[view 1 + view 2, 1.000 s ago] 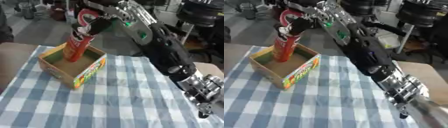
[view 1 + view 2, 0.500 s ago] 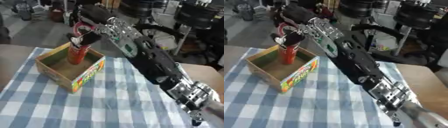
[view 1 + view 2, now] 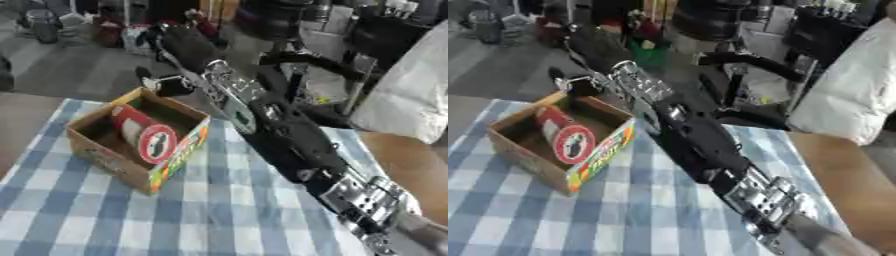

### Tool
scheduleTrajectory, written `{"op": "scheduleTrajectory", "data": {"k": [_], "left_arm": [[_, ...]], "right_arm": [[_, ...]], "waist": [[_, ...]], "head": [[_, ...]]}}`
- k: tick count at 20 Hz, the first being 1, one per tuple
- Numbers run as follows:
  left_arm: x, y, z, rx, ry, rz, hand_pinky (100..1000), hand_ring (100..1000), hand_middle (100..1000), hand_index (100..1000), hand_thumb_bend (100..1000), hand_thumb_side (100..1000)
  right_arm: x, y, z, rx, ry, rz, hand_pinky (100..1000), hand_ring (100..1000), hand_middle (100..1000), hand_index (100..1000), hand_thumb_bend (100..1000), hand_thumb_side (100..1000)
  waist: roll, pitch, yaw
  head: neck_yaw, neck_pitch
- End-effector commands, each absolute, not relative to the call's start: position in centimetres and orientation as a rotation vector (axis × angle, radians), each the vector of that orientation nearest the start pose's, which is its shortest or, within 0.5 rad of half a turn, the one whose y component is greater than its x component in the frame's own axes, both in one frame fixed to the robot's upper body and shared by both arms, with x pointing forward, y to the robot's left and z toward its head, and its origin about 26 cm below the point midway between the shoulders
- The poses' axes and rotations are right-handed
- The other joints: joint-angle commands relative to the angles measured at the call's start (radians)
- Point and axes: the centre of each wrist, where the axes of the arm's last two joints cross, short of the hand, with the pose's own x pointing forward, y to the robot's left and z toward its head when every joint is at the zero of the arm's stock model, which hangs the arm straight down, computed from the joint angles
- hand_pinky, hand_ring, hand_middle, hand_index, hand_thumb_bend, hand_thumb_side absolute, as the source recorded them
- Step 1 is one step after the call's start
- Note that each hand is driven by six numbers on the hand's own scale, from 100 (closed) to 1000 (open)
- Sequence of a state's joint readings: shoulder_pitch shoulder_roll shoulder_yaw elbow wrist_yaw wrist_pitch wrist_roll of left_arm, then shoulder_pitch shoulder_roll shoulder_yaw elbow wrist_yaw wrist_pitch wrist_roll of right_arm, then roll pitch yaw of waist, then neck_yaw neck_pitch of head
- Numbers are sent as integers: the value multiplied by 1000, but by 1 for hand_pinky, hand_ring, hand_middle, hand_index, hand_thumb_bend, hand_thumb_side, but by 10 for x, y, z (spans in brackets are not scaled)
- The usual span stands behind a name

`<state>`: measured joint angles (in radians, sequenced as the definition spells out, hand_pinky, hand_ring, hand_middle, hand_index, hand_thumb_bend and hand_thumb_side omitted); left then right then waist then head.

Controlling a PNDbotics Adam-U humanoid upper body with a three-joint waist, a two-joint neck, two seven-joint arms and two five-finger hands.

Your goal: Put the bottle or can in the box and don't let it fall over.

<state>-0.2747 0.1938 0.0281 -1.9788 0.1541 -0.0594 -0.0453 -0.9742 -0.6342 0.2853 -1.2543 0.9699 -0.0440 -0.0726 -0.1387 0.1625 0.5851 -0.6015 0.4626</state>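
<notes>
Can (image 3: pixel 142 136) now tipped inside box (image 3: pixel 96 150) on checked tablecloth (image 3: pixel 219 210).

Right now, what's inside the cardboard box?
A red can lies tipped on its side inside the cardboard box, round end facing the camera. The box floor beneath it is hidden.

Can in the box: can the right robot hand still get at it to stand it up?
Probably yes. The can lies tipped over inside the open-topped box, nothing above it. The right robot hand hovers just beyond the box's far corner, apart from the can.
</notes>
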Motion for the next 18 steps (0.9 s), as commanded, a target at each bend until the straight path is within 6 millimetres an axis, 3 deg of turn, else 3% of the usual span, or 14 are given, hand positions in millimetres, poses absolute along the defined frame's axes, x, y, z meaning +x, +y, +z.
{"op": "scheduleTrajectory", "data": {"k": [1, 5, 8, 12, 18], "left_arm": [[300, 248, 188, -121, -2321, -202, 701, 546, 540, 661, 100, 714], [300, 249, 187, -115, -2317, -201, 702, 545, 540, 661, 100, 714], [299, 250, 185, -104, -2310, -198, 701, 545, 539, 661, 100, 714], [299, 255, 182, -75, -2296, -191, 701, 545, 538, 660, 100, 715], [296, 265, 173, -10, -2266, -172, 700, 544, 538, 659, 100, 716]], "right_arm": [[439, -272, 301, 2009, 2390, -1616, 510, 609, 711, 857, 165, 444], [435, -268, 306, 1937, 2409, -1689, 634, 731, 820, 931, 111, 492], [428, -265, 309, 1748, 2526, -1801, 742, 803, 877, 950, 100, 503], [410, -271, 317, 1384, 2782, -1934, 760, 833, 901, 948, 100, 518], [348, -276, 338, 932, 2986, -1890, 711, 780, 875, 935, 100, 524]], "waist": [[9, -11, -4], [11, -14, -14], [15, -17, -32], [21, -24, -71], [29, -37, -160]], "head": [[-4, -14], [3, -10], [16, -6], [44, 1], [110, 15]]}}
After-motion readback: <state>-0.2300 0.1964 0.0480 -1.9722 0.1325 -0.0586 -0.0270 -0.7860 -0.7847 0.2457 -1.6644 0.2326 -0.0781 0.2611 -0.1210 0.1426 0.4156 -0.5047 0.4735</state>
